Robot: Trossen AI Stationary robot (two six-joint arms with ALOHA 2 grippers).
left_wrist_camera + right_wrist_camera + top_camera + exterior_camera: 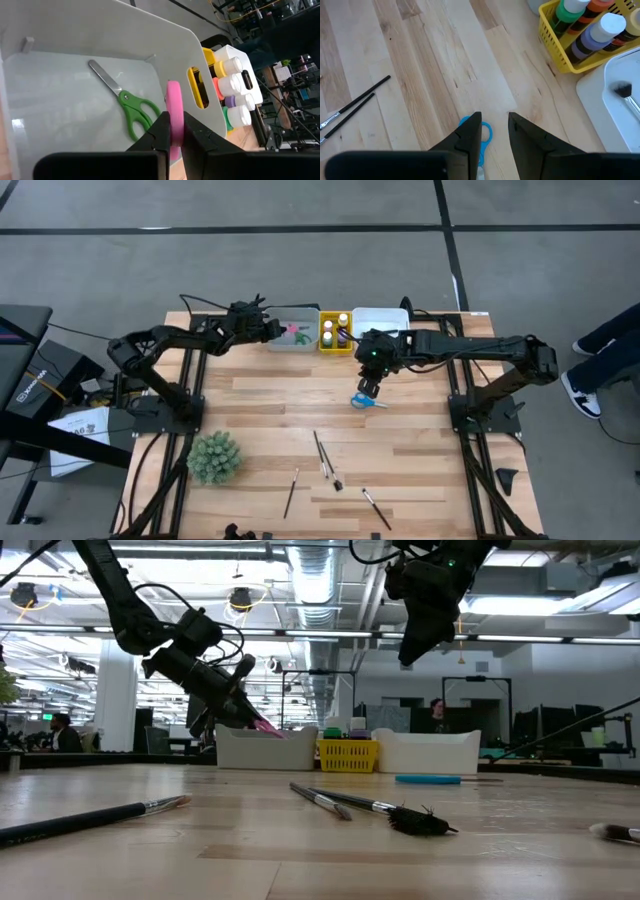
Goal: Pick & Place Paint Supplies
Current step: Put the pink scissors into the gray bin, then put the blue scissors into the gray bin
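Observation:
My left gripper [275, 330] hovers over the grey tray [290, 343] at the table's far edge, shut on pink-handled scissors [173, 117]. Green-handled scissors [127, 106] lie flat on that tray's floor. My right gripper [368, 388] hangs open above the middle of the table, just over the blue-handled scissors [368, 402], which lie flat on the wood. In the right wrist view their blue handle [485, 134] shows beside my fingers, untouched. Several dark-handled brushes [322, 452] lie near the table's front edge. Paint bottles [335, 330] stand in the yellow tray [335, 347]. My left gripper pinches the pink scissors' handle [174, 102] between its two fingers, which slant down toward the right. The pink end [268, 726] juts out past the fingertips. The scissors are lifted clear over the grey tray; their blades are hidden.
A white tray [385, 313] holding a brush stands right of the yellow one. A spiky green plant ball [215, 457] sits at the front left. Bare wood lies between the trays and the brushes. People show in the room beyond the table.

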